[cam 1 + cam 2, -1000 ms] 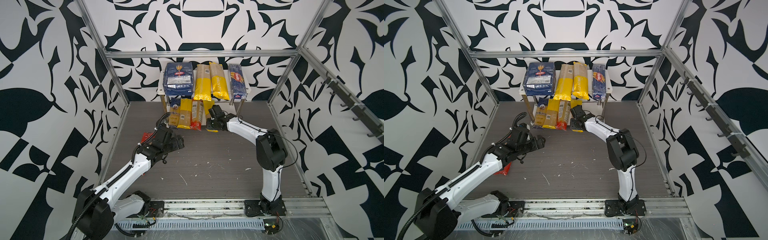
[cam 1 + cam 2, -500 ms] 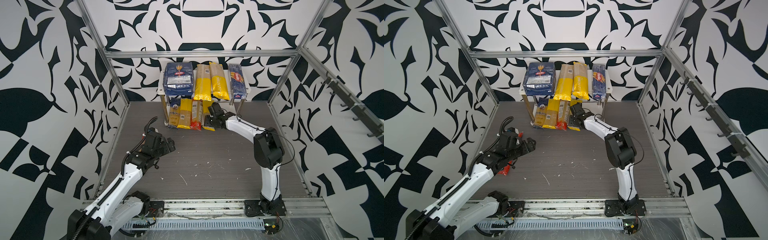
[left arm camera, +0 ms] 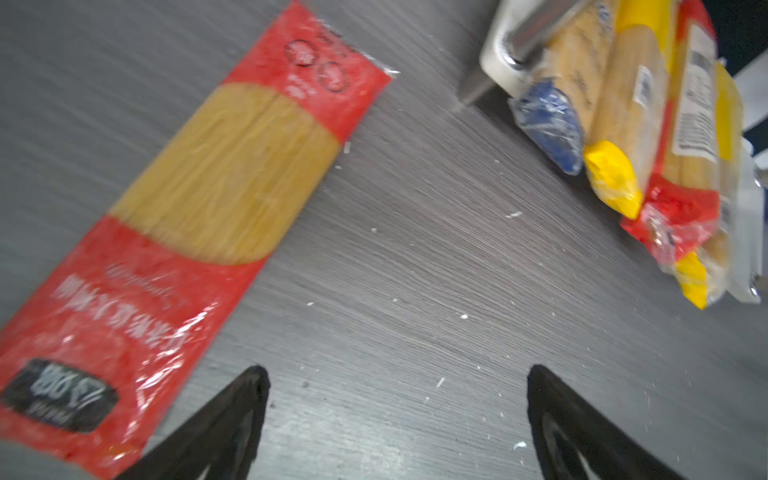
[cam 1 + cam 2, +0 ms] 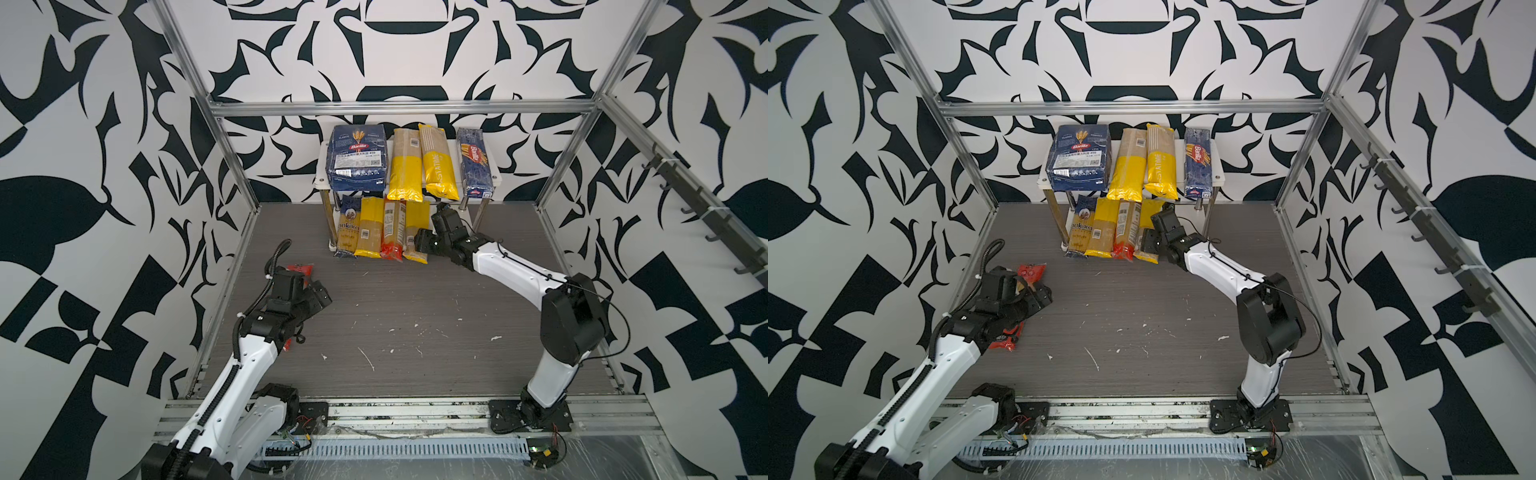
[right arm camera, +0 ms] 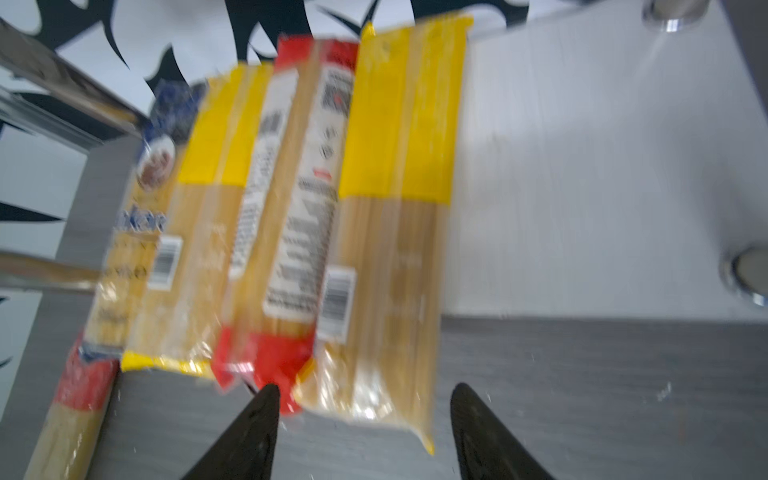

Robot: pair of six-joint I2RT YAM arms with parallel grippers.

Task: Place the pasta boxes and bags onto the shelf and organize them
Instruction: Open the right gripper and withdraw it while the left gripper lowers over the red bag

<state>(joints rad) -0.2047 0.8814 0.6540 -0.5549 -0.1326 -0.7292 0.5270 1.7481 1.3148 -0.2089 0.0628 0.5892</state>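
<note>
– Right gripper [image 5: 363,388] sits at the front of the shelf's [image 4: 496,179] lower board [image 5: 582,166]. Its fingers are spread, and the near end of the outer yellow bag [image 5: 395,208] lies loose below them. Nothing looks pinched.
– And the rest?
– The shelf's top board carries the wide blue box [image 4: 357,162], 2 yellow bags [image 4: 405,166] and the narrow blue box [image 4: 473,162]. The lower board carries 4 bags [image 4: 370,226] side by side, all poking out past its front edge. The loose red bag [image 3: 199,232] lies flat on the counter [image 4: 415,332], well out in front of the shelf, on its wide-box side.
– Left gripper?
– Left gripper [image 3: 397,370] hangs over the counter just beside that loose red bag, fingers spread wide and empty.
– What could go wrong?
– 2 things, I think. The fingers of the right gripper are over the outer yellow bag. A crooked retreat could catch the film, and the overhang means little would stop a bag sliding off the board.
– The other?
– The loose red bag lies flat and its film looks slick. The left gripper is beside it, not over it, so closing carelessly might nip only an edge. Then the bag could sag, slip out or snap its strands. The free room is at the shelf's narrow-box end, where the right gripper already is, so the arms may crowd each other.
</note>
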